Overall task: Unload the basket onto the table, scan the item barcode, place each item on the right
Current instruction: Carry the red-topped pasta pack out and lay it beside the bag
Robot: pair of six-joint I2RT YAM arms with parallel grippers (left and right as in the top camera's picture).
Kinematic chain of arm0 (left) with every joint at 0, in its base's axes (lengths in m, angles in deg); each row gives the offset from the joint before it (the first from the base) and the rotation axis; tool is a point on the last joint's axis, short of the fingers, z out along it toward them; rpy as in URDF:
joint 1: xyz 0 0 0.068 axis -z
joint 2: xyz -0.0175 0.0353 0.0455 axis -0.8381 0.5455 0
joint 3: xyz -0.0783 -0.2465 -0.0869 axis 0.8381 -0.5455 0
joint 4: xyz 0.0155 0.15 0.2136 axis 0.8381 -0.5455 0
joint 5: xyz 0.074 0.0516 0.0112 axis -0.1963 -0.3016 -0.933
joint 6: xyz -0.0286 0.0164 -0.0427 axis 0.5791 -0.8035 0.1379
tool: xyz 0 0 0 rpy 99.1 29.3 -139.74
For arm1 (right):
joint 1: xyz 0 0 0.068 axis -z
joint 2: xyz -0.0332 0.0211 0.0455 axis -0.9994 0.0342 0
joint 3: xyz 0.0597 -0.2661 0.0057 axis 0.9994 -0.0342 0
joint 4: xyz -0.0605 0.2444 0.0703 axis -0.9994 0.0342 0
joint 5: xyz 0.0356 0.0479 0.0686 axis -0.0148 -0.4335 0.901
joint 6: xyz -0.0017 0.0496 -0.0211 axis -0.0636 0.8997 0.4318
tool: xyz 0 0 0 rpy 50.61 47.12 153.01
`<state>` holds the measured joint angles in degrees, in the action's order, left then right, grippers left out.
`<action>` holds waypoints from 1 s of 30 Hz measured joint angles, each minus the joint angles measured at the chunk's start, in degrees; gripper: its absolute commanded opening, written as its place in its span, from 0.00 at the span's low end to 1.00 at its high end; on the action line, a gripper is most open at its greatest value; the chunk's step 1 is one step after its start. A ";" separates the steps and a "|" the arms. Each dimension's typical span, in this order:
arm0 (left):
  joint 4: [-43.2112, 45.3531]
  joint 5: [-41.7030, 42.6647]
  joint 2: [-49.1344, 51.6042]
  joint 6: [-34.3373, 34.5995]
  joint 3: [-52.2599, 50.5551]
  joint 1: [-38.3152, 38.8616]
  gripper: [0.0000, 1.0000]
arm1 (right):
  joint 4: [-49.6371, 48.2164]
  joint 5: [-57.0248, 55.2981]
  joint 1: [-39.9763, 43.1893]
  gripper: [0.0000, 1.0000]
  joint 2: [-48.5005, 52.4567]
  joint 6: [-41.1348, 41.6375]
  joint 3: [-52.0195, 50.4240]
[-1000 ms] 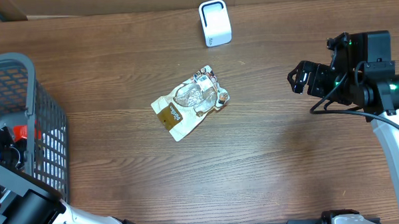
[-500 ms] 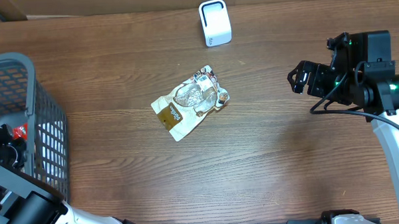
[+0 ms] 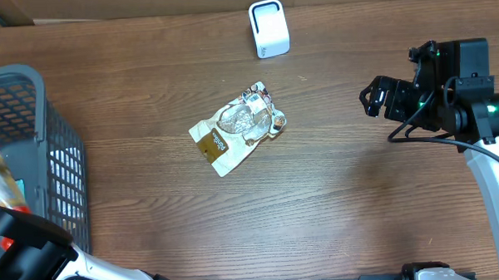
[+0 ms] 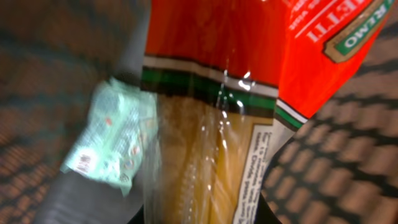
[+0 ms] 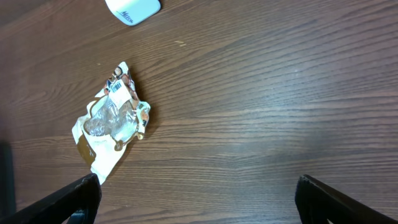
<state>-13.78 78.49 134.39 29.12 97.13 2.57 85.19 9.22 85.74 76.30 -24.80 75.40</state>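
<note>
Left wrist view: left tool (image 4: 202,218) tight on spaghetti pack (image 4: 211,112) above basket's (image 3: 38,102) green packet (image 4: 112,140); right tool (image 5: 199,202) wide, empty.

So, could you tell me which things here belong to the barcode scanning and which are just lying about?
In the job:
spaghetti pack, gripped in the left gripper
white scanner on the table

Lying about, as far as I can tell:
crumpled packet mid-table
green packet in the grey basket
right gripper, open and holding nothing
</note>
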 measured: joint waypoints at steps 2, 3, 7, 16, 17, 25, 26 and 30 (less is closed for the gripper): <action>-2.21 1.99 0.00 0.17 6.47 0.33 0.04 | 0.02 0.00 0.00 1.00 0.00 0.00 0.00; -3.37 3.19 0.02 0.22 9.88 0.63 0.04 | 0.02 0.00 0.00 1.00 0.00 -0.02 0.00; -6.40 8.02 -0.02 0.15 22.32 2.71 0.04 | -0.02 0.00 0.00 1.00 0.00 -0.02 0.00; -16.90 16.39 -4.09 0.15 41.05 19.74 0.04 | 0.00 0.00 0.00 1.00 0.00 -0.02 0.00; -17.88 16.81 -5.18 0.17 41.68 23.02 0.04 | 0.00 -0.02 0.02 1.00 0.00 0.00 0.00; -18.01 13.40 -7.82 3.93 39.71 49.18 0.04 | 0.00 0.00 0.00 1.00 0.00 -0.02 0.00; -18.08 12.09 -7.67 4.79 38.40 51.93 0.04 | 0.00 0.00 0.02 1.00 0.00 -0.02 0.00; -18.01 8.61 -5.14 8.35 31.30 62.42 0.04 | 0.02 -0.02 0.00 1.00 0.00 -0.02 0.00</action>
<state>-31.79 87.11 129.26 37.47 128.43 64.99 85.21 9.20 85.74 76.30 -24.82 75.40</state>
